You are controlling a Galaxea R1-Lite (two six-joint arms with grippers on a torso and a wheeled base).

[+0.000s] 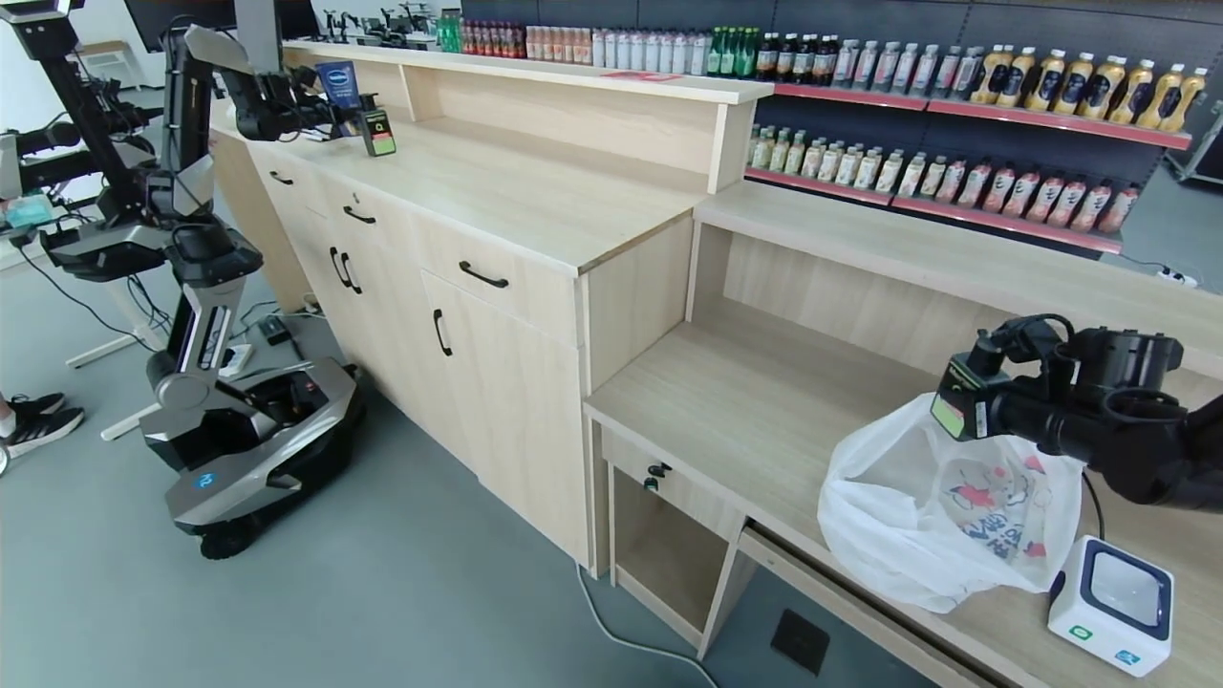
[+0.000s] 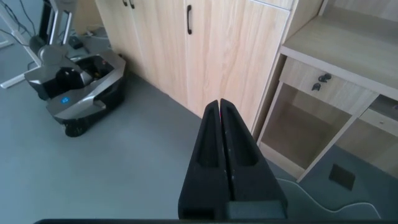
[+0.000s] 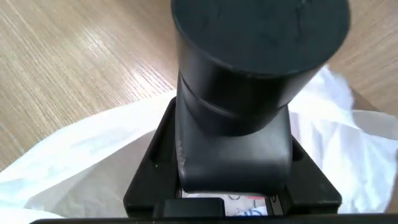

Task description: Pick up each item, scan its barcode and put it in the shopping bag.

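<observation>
Right end effector [image 1: 1027, 420] gripping black can [image 1: 960, 406] over bag [image 1: 917, 516], lower right, scanner [image 1: 1113, 602] beside. Left end effector [image 2: 219, 115] closed, empty. Likely 1 step left for this can: drop in bag.

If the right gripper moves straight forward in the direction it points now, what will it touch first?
Most likely the shopping bag: the right gripper, shut on a black container, points at its white plastic, with the wooden desk behind. Depth is hard to judge.
</observation>
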